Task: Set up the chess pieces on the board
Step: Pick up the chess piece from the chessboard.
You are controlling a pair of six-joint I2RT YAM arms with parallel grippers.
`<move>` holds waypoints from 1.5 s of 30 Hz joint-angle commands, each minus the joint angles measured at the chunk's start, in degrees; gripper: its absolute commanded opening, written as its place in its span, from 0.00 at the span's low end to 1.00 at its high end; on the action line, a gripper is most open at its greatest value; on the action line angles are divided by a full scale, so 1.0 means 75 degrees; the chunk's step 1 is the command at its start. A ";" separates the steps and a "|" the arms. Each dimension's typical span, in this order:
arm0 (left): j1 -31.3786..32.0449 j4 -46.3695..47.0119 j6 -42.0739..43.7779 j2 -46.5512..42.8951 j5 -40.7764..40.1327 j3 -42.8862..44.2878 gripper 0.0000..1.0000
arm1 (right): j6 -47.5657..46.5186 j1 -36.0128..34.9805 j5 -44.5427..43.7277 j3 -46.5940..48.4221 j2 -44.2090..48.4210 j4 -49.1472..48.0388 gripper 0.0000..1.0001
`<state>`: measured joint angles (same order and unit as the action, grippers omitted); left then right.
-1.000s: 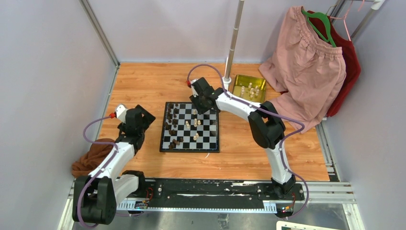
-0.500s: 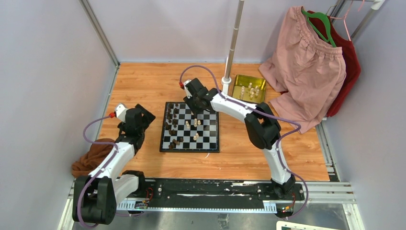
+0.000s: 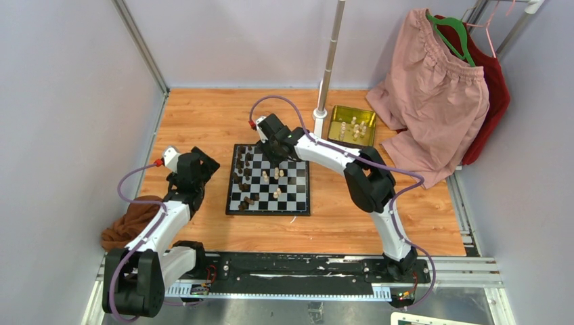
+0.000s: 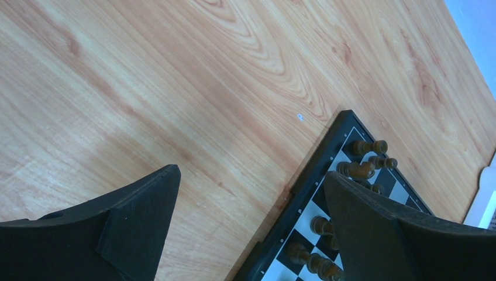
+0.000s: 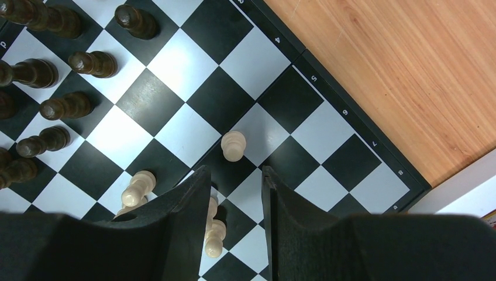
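Note:
The board (image 3: 267, 212) lies mid-table. Dark brown pieces (image 3: 241, 177) stand in its left columns and a few cream pieces (image 3: 276, 175) near its middle. My right gripper (image 3: 277, 153) hovers over the board's far edge. In the right wrist view it (image 5: 235, 171) is open a little and empty, with a cream piece (image 5: 234, 145) just beyond its tips, other cream pieces (image 5: 138, 187) beside them and dark pieces (image 5: 90, 63) to the left. My left gripper (image 3: 203, 166) is wide open and empty (image 4: 251, 175) above the wood, left of the board's edge (image 4: 310, 175).
A gold tin (image 3: 336, 128) holding several cream pieces stands at the back right, next to a metal pole (image 3: 328, 61). Pink shorts (image 3: 433, 95) hang at the right. A brown cloth (image 3: 128, 223) lies by the left arm.
My right gripper has moved left along the board's far edge, from its right half toward the middle. The left arm has not moved.

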<state>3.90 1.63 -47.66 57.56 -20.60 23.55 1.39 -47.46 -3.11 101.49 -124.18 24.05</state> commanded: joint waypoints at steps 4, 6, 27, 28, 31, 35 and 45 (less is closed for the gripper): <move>0.0031 0.0222 -0.0079 -0.0055 -0.0065 -0.0107 1.00 | -0.0159 -0.0094 -0.0136 0.0345 -0.0295 0.0156 0.40; 0.0031 0.0267 -0.0090 -0.0054 -0.0072 -0.0144 1.00 | -0.0152 -0.0094 -0.0117 0.0458 -0.0359 0.0156 0.40; 0.0031 0.0359 -0.0115 0.0106 -0.0078 -0.0187 1.00 | -0.0451 -0.0094 -0.0485 0.0638 -0.0404 0.0117 0.00; 0.0031 0.0357 -0.0108 0.0117 -0.0078 -0.0187 1.00 | -0.0462 -0.0088 -0.0567 0.0592 -0.0357 0.0096 0.00; 0.0031 0.0369 -0.0103 0.0180 -0.0057 -0.0198 1.00 | -0.0506 -0.0056 -0.0860 0.0406 -0.0140 -0.0010 0.00; 0.0031 0.0400 -0.0104 0.0264 -0.0065 -0.0210 1.00 | -0.0484 0.0103 -0.1038 0.0231 0.0033 -0.0037 0.00; 0.0031 0.0457 -0.0102 0.0386 -0.0041 -0.0210 1.00 | -0.0287 0.0647 -0.1183 -0.0071 0.0187 -0.0034 0.00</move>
<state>3.90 2.98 -48.42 59.88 -20.58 22.59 -1.39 -44.47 -10.11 102.21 -124.86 23.62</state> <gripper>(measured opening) 0.997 0.070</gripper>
